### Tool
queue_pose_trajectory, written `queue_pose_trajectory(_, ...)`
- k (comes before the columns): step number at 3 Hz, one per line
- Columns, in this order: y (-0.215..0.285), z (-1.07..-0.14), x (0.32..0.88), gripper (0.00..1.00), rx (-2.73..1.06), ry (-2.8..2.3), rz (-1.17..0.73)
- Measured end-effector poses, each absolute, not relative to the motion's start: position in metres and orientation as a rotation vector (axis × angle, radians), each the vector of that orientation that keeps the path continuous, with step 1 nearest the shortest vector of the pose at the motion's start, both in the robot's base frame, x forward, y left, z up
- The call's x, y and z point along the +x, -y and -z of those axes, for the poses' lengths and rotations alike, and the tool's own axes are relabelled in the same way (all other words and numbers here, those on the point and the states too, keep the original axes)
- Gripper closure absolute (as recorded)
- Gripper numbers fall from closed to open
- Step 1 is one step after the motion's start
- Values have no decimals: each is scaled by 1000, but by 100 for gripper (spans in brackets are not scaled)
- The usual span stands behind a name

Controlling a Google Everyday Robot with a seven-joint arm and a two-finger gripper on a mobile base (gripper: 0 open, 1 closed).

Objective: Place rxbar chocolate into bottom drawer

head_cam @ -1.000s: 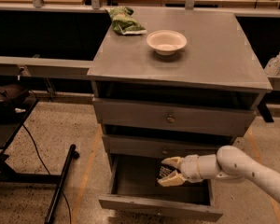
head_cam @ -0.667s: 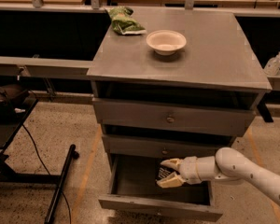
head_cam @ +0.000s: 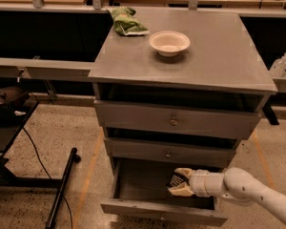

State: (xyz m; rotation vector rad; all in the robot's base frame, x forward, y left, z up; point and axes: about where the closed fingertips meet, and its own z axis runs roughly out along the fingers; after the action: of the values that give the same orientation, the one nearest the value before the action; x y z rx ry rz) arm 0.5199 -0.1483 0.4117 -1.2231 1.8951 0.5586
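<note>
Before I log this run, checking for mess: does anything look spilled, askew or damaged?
Nothing stands out. The hand holds the rxbar chocolate over the open bottom drawer; the white bowl sits upright on the cabinet top.

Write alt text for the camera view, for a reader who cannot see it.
The gripper holds the rxbar chocolate over the open bottom drawer of a grey cabinet. A white bowl and a green snack bag sit on top.
</note>
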Motion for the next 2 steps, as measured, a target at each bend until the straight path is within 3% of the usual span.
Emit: queue_pose_trajectory(2,195,-345,552,100,-1210,-1906,-448)
